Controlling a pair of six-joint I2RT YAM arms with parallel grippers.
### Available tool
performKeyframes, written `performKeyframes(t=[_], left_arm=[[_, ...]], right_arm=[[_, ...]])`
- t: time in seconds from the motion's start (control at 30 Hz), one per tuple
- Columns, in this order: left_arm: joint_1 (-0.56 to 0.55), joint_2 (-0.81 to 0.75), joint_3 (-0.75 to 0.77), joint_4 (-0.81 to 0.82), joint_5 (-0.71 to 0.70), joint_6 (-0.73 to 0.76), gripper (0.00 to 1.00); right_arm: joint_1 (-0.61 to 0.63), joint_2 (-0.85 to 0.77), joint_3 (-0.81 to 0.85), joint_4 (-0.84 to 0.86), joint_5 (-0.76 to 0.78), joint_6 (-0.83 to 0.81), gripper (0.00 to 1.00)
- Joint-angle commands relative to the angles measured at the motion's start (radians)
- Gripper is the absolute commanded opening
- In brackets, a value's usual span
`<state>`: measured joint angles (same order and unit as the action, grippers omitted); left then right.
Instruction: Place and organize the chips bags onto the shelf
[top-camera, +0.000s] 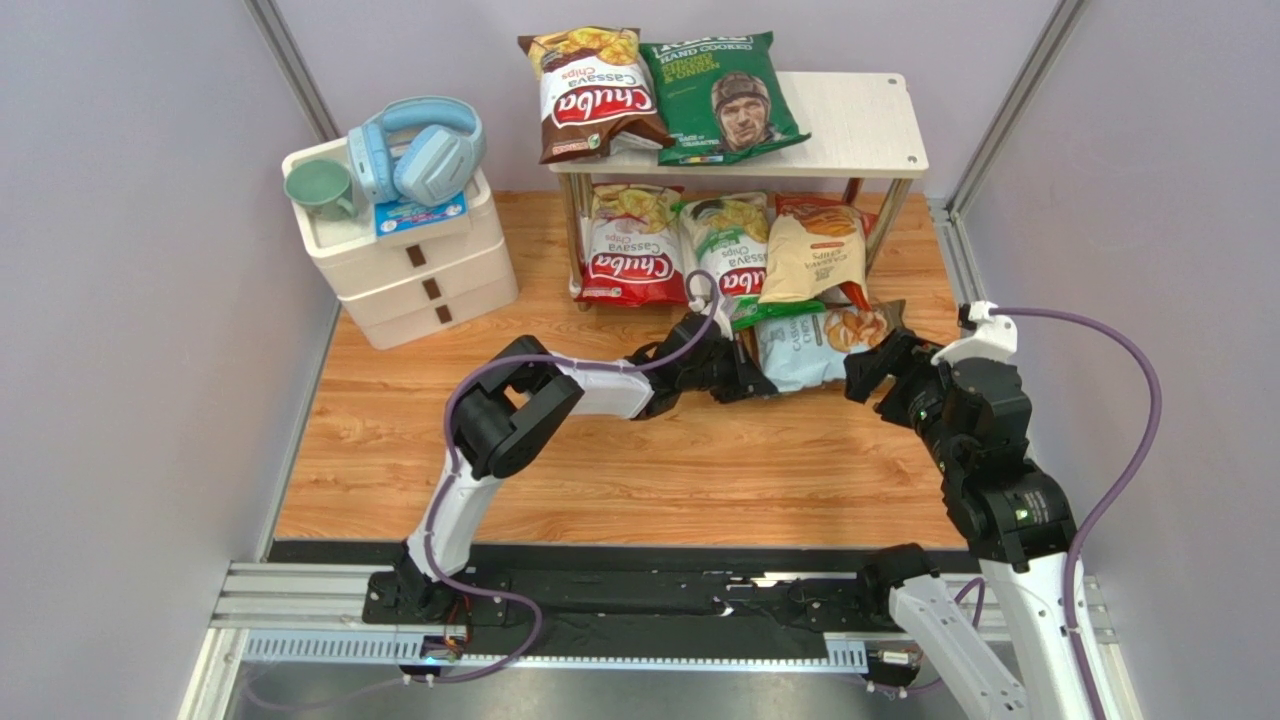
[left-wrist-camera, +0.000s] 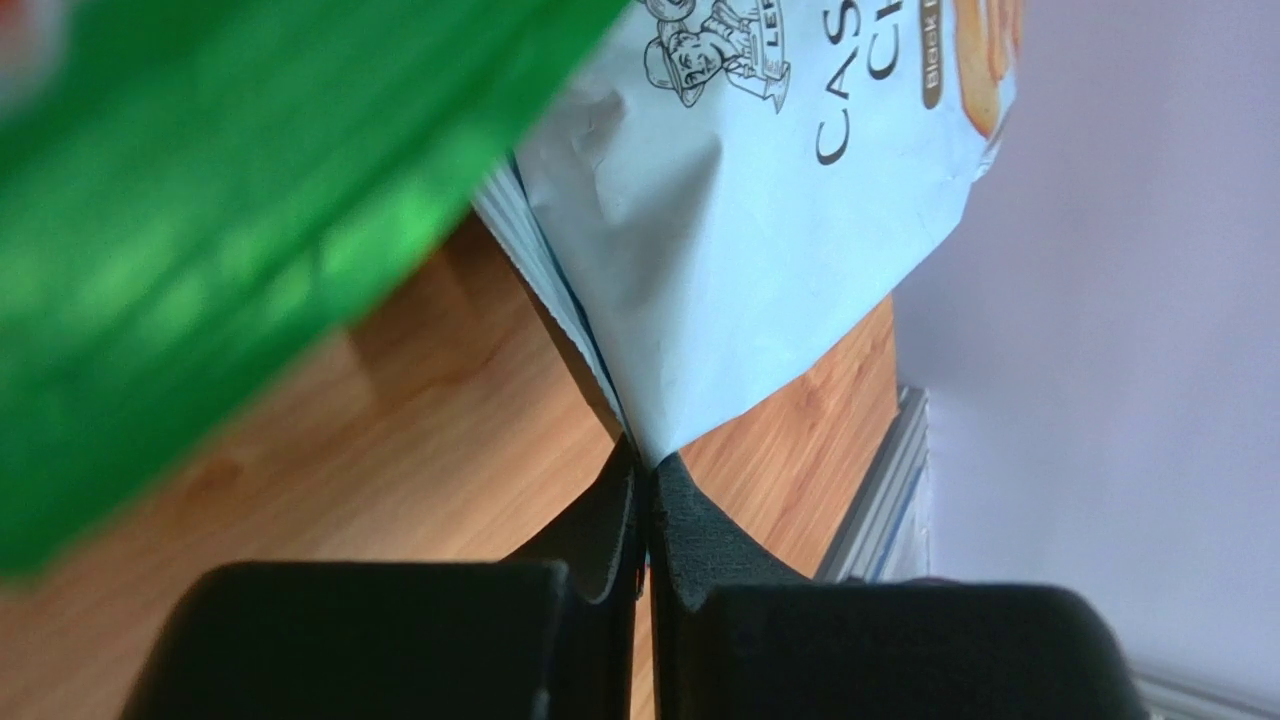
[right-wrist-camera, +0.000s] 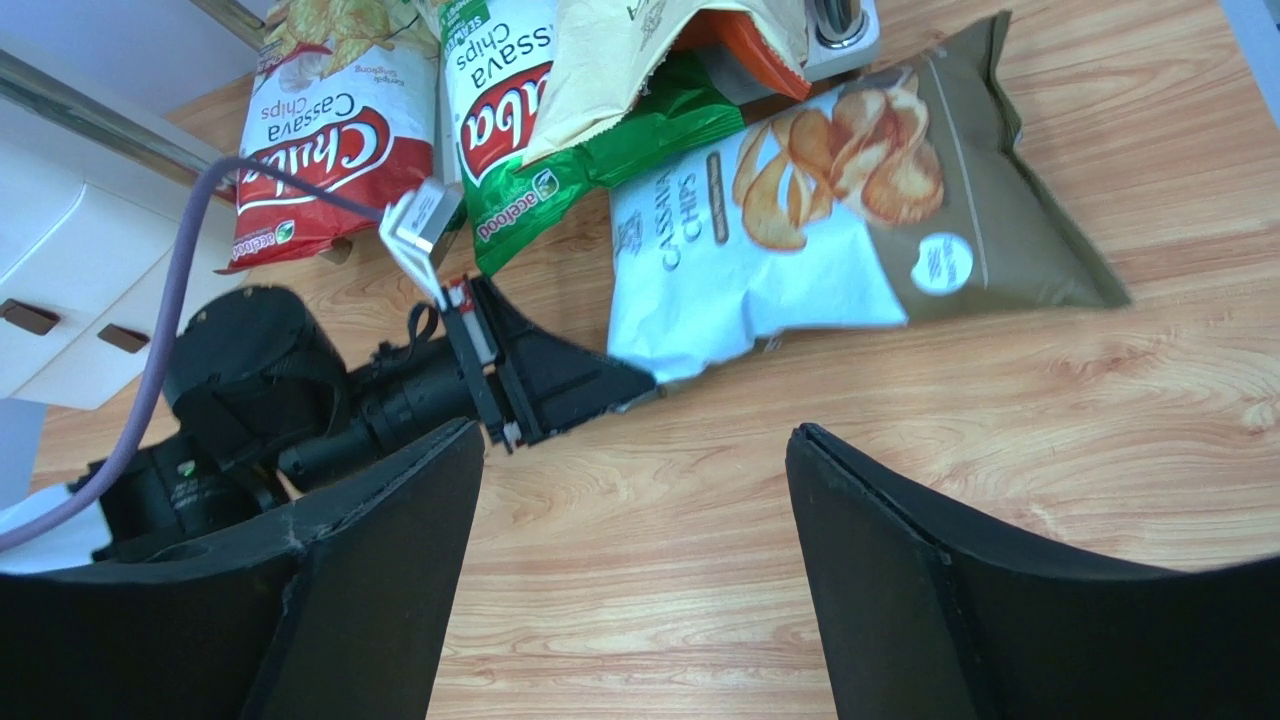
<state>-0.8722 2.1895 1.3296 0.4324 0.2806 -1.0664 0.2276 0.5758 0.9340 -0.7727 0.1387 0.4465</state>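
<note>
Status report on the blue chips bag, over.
Left gripper shut on light blue bag corner. Right gripper open, empty. Bag on table; green bag, cream bag crowd shelf front.

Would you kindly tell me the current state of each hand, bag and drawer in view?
Left hand, shut on a corner of the blue bag.
Right hand, open, empty, above the table.
Blue bag, lying on the table, corner pinched.
Brown bag, lying on the shelf top.
Dark green bag, lying beside it.
Red bag, below the top board, tipped forward.
Green bag, partly under the cream bag.
Cream bag, overlapping the green bag.
Drawers, all shut.
</note>
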Motion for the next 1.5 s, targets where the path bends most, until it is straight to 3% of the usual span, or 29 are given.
performKeyframes(t=[0.0, 0.23, 0.37, 0.57, 0.77, 0.9, 1.0, 1.13, 1.27, 1.37, 1.47], left_arm=[[-0.039, -0.152, -0.128, 0.019, -0.056, 0.017, 0.0], [-0.065, -0.306, -0.311, 0.019, -0.032, 0.026, 0.0], [-0.071, -0.454, -0.443, -0.012, -0.122, 0.02, 0.0], [-0.063, -0.795, -0.65, -0.279, -0.323, 0.026, 0.0], [-0.068, -1.233, -0.768, -0.761, -0.547, -0.041, 0.0], [-0.105, -1.433, -0.814, -0.825, -0.586, -0.07, 0.0], [-0.183, -1.381, -0.77, -0.811, -0.584, -0.028, 0.0], [-0.313, -1.092, -0.562, -0.807, -0.581, 0.046, 0.03], [-0.352, -0.982, -0.457, -0.798, -0.561, 0.036, 0.46], [-0.352, -1.031, -0.458, -0.765, -0.555, 0.055, 0.57], [-0.353, -1.094, -0.422, -0.854, -0.595, 0.082, 0.58]], right_arm=[[-0.002, -0.004, 0.016, 0.007, 0.027, -0.017, 0.8], [-0.002, 0.007, 0.032, 0.01, 0.019, -0.022, 0.8], [-0.002, 0.006, 0.035, -0.025, -0.025, -0.026, 0.81], [-0.002, -0.014, -0.017, -0.06, -0.105, -0.009, 0.81], [-0.001, 0.007, -0.099, -0.002, -0.272, 0.047, 0.79], [0.001, 0.035, -0.142, 0.047, -0.349, 0.081, 0.77], [-0.001, 0.058, -0.147, 0.07, -0.372, 0.086, 0.77], [0.001, 0.082, -0.127, 0.081, -0.383, 0.09, 0.77], [0.003, 0.09, -0.103, 0.069, -0.376, 0.083, 0.77], [0.003, 0.087, -0.098, 0.049, -0.364, 0.063, 0.78], [0.003, 0.088, -0.113, 0.043, -0.361, 0.051, 0.78]])
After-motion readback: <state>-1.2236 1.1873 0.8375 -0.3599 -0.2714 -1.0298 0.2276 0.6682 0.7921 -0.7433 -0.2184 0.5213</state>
